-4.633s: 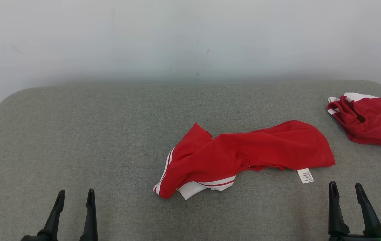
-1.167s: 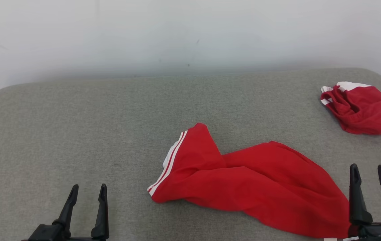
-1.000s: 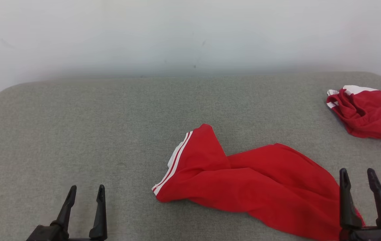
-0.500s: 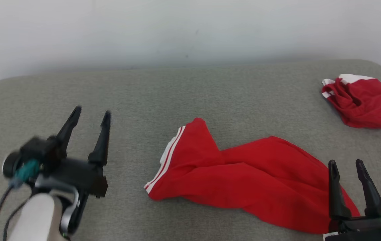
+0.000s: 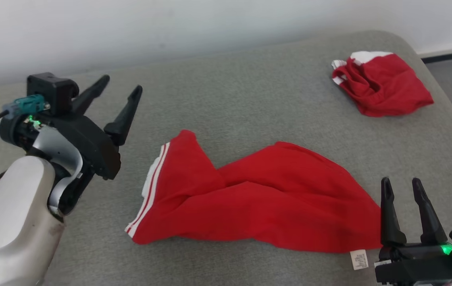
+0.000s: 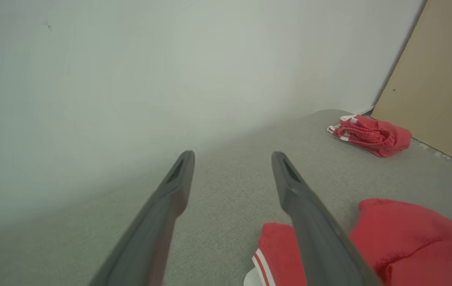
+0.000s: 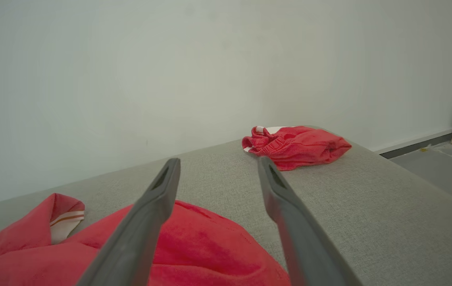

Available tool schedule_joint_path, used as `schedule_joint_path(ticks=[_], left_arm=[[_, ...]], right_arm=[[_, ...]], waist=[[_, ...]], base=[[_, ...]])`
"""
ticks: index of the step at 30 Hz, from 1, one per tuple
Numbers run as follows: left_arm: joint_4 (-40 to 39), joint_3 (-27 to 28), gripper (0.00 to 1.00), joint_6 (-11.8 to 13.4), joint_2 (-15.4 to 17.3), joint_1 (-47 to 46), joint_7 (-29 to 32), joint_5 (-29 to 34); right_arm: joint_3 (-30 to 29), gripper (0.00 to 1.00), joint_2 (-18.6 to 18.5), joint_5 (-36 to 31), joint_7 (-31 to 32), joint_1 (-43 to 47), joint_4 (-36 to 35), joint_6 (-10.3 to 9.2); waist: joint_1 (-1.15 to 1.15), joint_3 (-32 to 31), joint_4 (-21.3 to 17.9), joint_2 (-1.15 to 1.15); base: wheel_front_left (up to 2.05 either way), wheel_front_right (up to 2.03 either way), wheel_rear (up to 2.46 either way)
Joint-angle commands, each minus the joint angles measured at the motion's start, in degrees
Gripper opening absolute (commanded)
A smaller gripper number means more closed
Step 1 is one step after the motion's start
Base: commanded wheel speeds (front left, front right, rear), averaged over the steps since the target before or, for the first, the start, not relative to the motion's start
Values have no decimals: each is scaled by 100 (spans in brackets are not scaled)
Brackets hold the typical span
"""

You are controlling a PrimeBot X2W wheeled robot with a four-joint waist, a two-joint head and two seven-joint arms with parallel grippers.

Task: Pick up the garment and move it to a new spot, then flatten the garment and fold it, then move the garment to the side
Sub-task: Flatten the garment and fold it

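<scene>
Left gripper: jaws spread wide with nothing between them. It is held up off the grey padded surface, and its fingers point away from the robot and slightly to the right.
Right gripper: jaws are likewise wide apart and empty. It sits low over the near right part of the surface.
Garment: red, rumpled and stretched out long on the surface, lying between the two grippers.
Garment from the left gripper: to its right and nearer the robot, clearly apart from the fingers. The striped hem is the closest part. In the left wrist view the cloth lies low, behind the finger on that view's right.
Garment from the right gripper: the plain end lies just beside its left finger; whether they touch cannot be told. In the right wrist view the cloth spreads under and left of the fingers.
White tag: at the garment's near corner, just left of the right gripper's base.
Second red garment: bunched up, well beyond the right gripper's fingertips.
</scene>
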Motion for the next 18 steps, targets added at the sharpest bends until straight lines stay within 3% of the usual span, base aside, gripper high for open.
schedule_joint_path(ticks=[1,18], left_arm=[[166,-188,100,11,74,-124,173,-224],[1283,-1918,100,10,468,-429,1340,-1375]], right_arm=[[16,100,40,62,-22,-103,15,-14],[45,100,154,105,-15,-367,129,-14]], waist=[[-1,309,-365,-1],[-1,602,-705,-1]], base=[[0,0,0],[0,0,0]])
